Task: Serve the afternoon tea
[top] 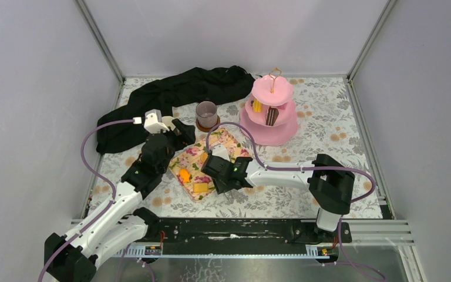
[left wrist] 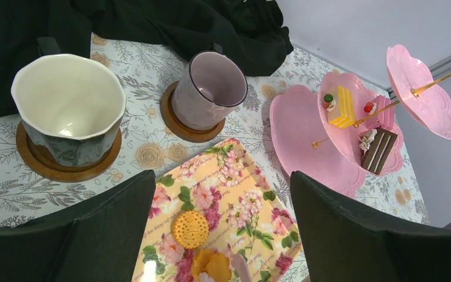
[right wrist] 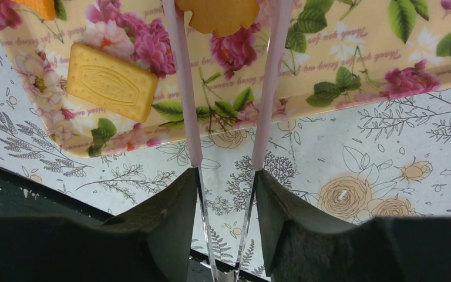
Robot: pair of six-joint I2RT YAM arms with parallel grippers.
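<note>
Pink stand (left wrist: 305, 132), middle tier: yellow cake (left wrist: 342, 106), brown cake (left wrist: 377, 150). Cream-lined dark mug (left wrist: 67, 111) on a coaster (left wrist: 64, 167) – I see it by left wrist only. Mauve-grey mug (left wrist: 208, 88) sits beside it. Rectangular biscuit (right wrist: 111, 82) on floral tray (right wrist: 340, 59). Left gripper (left wrist: 220, 188) spread; right gripper (right wrist: 226, 176) pinching pink tongs (right wrist: 182, 88).

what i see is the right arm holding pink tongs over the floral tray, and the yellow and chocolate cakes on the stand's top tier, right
Not quite: the yellow cake and chocolate cake sit on the middle tier of the pink stand, not the top, as the left wrist view shows. The right arm holds pink tongs in its jaws over the floral tray.
</note>
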